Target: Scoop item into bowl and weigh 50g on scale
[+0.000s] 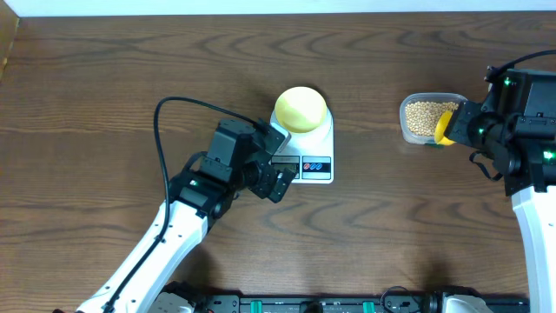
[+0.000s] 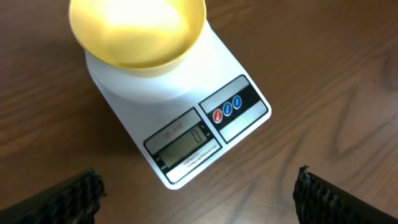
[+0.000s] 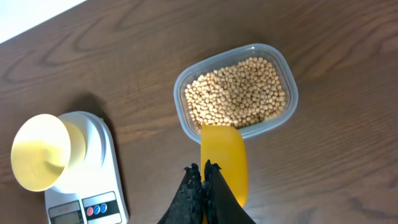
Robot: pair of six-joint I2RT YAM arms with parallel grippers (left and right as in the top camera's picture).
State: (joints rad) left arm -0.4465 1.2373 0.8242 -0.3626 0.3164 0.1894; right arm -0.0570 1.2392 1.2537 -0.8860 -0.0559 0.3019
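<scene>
Overhead: the empty bowl (image 1: 301,109) is seated on the scale (image 1: 314,167), whose long axis runs away from the robot, display end nearest. The left gripper (image 1: 280,163) is spread wide just beside that display. The beans (image 1: 423,113) are held in a clear tub (image 1: 405,123), well apart to the right.

Left wrist: nothing is held between the fingers (image 2: 59,198).

Right wrist: the right gripper (image 3: 203,183) is pressed together on a yellow scoop (image 3: 227,155), which is pointed into the tub — beans could be spilled while crossing the gap if it is tipped.
</scene>
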